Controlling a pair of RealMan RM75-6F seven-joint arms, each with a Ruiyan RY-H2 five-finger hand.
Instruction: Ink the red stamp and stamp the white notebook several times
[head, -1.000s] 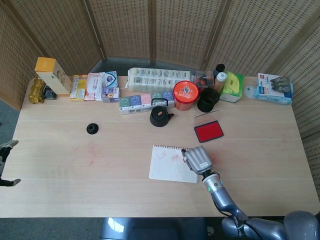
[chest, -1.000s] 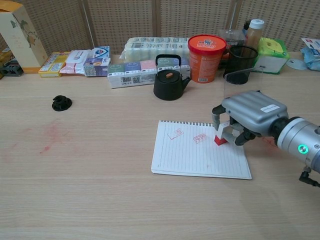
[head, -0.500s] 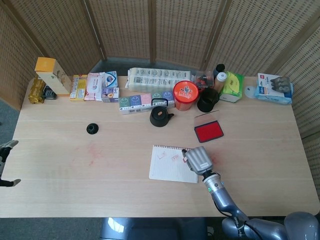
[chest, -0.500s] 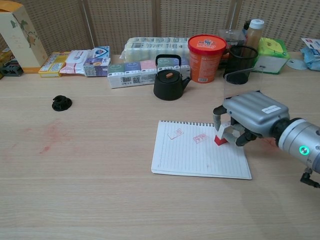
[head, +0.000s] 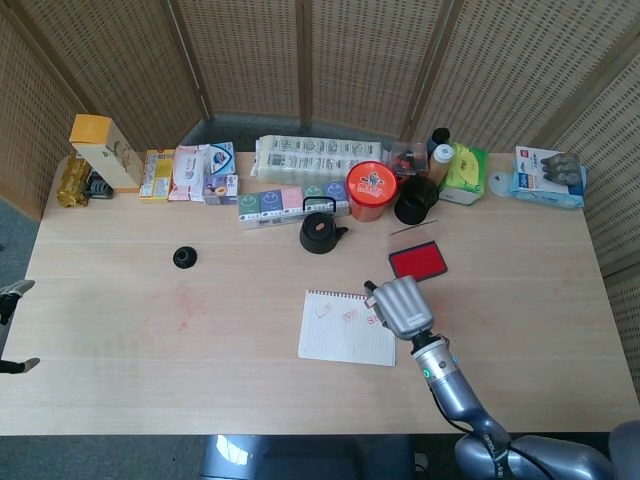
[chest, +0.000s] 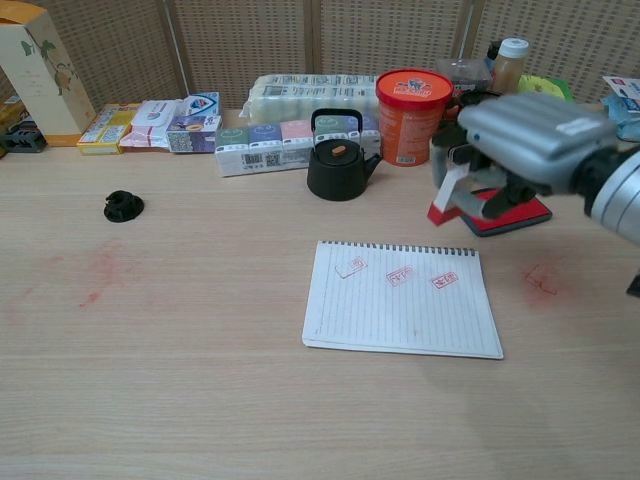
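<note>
- Now the right robot hand (chest: 500, 165) is up off the white notebook (chest: 400, 300), where half a second ago it was pressing the red stamp (chest: 447, 200) onto the page near the right edge. It grasps the stamp between its fingers, red base pointing down and tilted a little.
- Where the stamp sat, a fresh red mark (chest: 444, 282) now shows on the page, making three in a row across the upper part of the sheet (the two to its left were already there a second ago).
- In the chest view the robot hand has shifted back toward the red ink pad (chest: 510, 215), which lies on the surface behind the notebook's right corner, beside the black cup (head: 415, 200). The stamp hangs in the air just at the pad's near-left edge, not on it.
- So one more press looks done, and my reading is that the stamp is headed for re-inking before another print; there is free paper below the row of marks.
- The notebook itself has not moved between the pictures, so lifting the stamp did not drag it.
- The left robot hand (head: 12, 300) shows only at the far left edge of the head view, well apart from everything; it appears released, fingers apart and holding nothing.
- A red smear (chest: 540, 280) lies on the surface just right of the notebook (a stray print, likely).
</note>
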